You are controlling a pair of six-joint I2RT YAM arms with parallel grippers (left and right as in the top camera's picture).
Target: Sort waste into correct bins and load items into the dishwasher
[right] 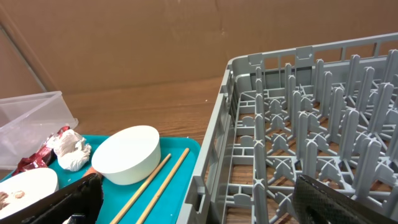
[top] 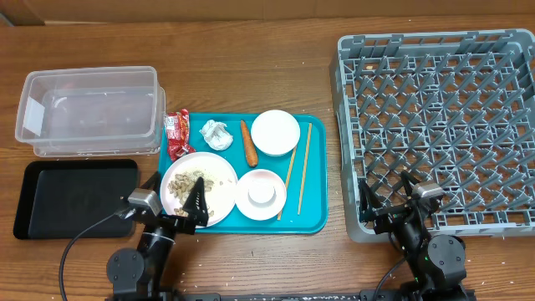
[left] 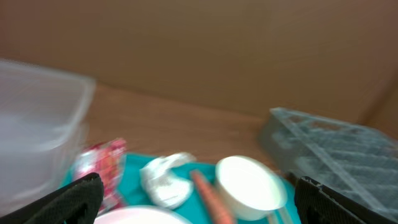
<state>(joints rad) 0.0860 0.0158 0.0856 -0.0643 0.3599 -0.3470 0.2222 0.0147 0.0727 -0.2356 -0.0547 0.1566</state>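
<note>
On the teal tray lie a red wrapper, a crumpled tissue, a carrot, a white bowl, a large plate with beige scraps, a small cup on a dish and chopsticks. My left gripper is open and empty, well above the plate's near-left edge. Its blurred view shows the wrapper, tissue, carrot and bowl. My right gripper is open and empty at the grey rack's near-left corner, with the bowl and chopsticks to its left.
A clear tub stands at the far left, and a flat black tray lies in front of it. The rack fills the right side of the table. Brown cardboard walls stand behind the table.
</note>
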